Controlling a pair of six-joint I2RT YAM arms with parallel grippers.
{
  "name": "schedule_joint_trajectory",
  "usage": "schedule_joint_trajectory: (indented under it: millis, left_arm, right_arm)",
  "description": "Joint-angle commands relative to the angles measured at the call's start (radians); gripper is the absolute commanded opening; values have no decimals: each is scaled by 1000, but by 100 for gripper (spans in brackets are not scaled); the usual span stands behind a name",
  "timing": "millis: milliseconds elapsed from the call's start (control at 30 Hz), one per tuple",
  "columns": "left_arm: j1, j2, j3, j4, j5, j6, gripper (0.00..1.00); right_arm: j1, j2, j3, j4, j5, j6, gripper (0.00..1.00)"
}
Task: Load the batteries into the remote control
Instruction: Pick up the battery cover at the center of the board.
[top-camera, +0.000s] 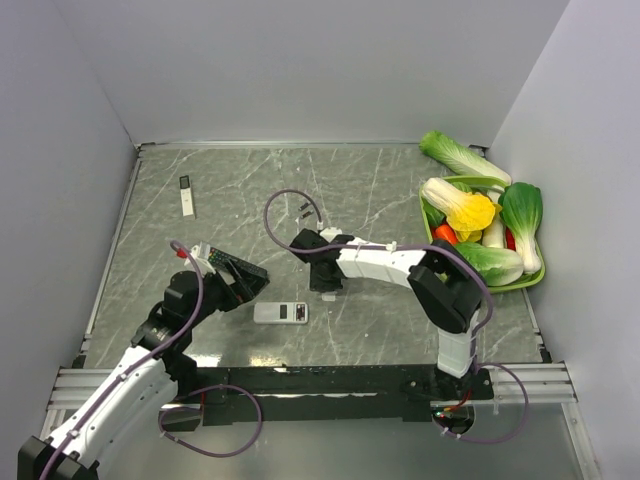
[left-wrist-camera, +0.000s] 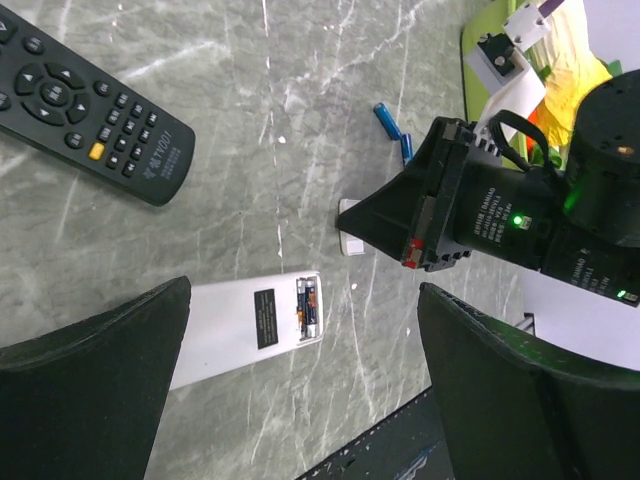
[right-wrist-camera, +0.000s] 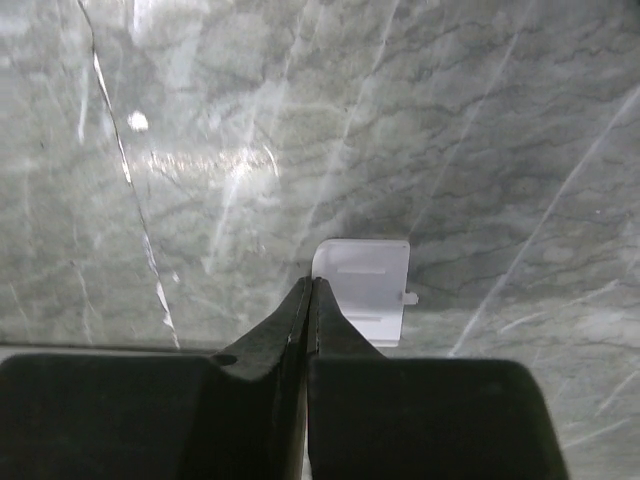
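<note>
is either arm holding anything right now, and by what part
The left fingers are open, holding nothing. The right fingers are shut, tips at the near edge of the white battery cover; whether they pinch that edge cannot be told.

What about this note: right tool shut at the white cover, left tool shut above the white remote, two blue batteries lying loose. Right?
No. The left tool is open, not shut; the left wrist view shows it spread wide above the white remote. The rest holds: right tool shut at the white cover, two blue batteries lying loose.
</note>
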Motion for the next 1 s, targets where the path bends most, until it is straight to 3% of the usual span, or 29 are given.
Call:
schedule_joint_trajectory:
  millis: [0,200,367,533,600,833,967]
  left_arm:
    - [-2,4,-35,143,67,11,99]
    - [-2,-23,-118,375,134,60,99]
    - [-3,-69,-164,580,186,110,99]
    - [-2,-57,-246,828,199,17,99]
    - [-2,-34,-270,1008,229,-37,99]
    - [-2,104,-248,1290,475,-22,99]
    - [-2,136,-223,1421,573,-17,99]
  right_arm:
    - [5,-149,-78,109,-9,-116,0]
    - [2,-354,-219,312,-101,-224,0]
    - [-33,-526,-354,526,-297,-284,0]
    - [-62,-732,-482,720,-469,-361,0]
    - [-74,-802,-544,840,-547,-356,0]
    - [-88,-905,-618,1094,-765,-344,0]
    - [-96,-939,-600,1148,-899,-383,0]
